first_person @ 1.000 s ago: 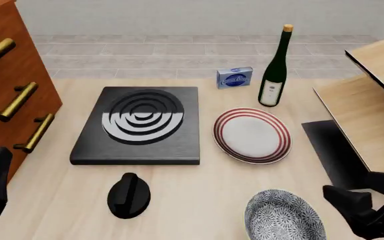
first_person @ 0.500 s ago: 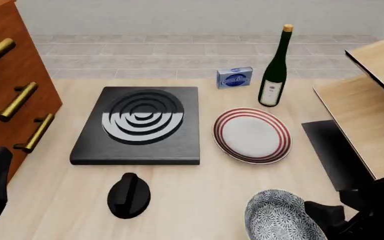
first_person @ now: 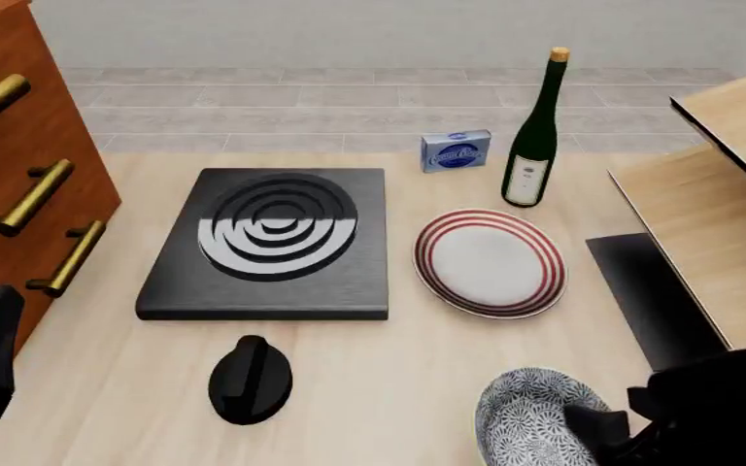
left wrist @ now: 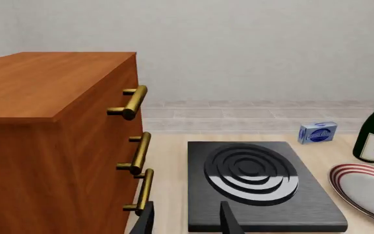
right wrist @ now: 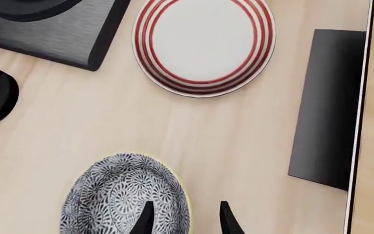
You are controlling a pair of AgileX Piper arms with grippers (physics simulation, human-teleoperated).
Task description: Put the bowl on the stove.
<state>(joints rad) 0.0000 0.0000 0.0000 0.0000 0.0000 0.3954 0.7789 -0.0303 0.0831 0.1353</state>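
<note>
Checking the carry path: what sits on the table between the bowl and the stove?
Bare tabletop only, in the front view; the knob sits left of the line from bowl to stove.

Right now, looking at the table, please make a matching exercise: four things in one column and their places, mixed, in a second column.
Things:
1. blue-grey floral round bowl
2. flat square black stove
3. tall dark green glass bottle
4. small black round knob

Places:
A. behind the red-ringed white plate
B. beside the wooden drawer cabinet
C. in front of the stove
D. nearest the right end effector

Pairs: 1-D, 2-B, 3-A, 4-C
</note>
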